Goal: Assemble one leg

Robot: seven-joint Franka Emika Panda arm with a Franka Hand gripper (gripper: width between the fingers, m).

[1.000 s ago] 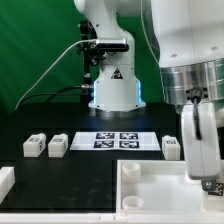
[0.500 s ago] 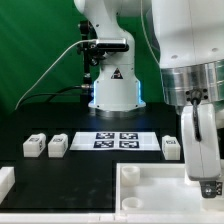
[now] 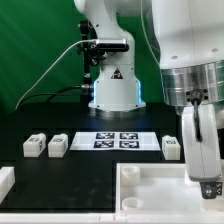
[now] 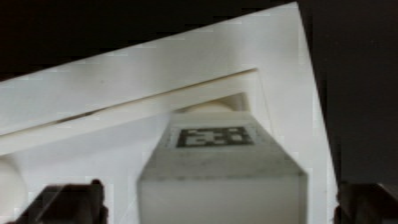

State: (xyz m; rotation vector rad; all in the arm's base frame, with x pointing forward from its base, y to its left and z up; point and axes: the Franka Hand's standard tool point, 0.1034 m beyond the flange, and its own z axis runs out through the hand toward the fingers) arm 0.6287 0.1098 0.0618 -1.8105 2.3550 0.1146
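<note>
In the exterior view two legs (image 3: pixel 34 145) (image 3: pixel 58 145) stand side by side on the black table at the left. A third leg (image 3: pixel 171 147) stands to the right of the marker board, in full view just left of my gripper (image 3: pixel 207 184). The gripper hangs low over the right part of the large white tray (image 3: pixel 150 190). In the wrist view my gripper (image 4: pixel 217 203) is open, its dark fingers (image 4: pixel 71 205) wide apart. Between them lies a white tagged surface (image 4: pixel 215 137); I cannot tell whether it is a leg or part of the tray.
The marker board (image 3: pixel 118 140) lies flat between the legs. A white piece (image 3: pixel 5 182) sits at the exterior view's left edge near the front. The robot base (image 3: pixel 112 85) with cables stands behind, before a green backdrop.
</note>
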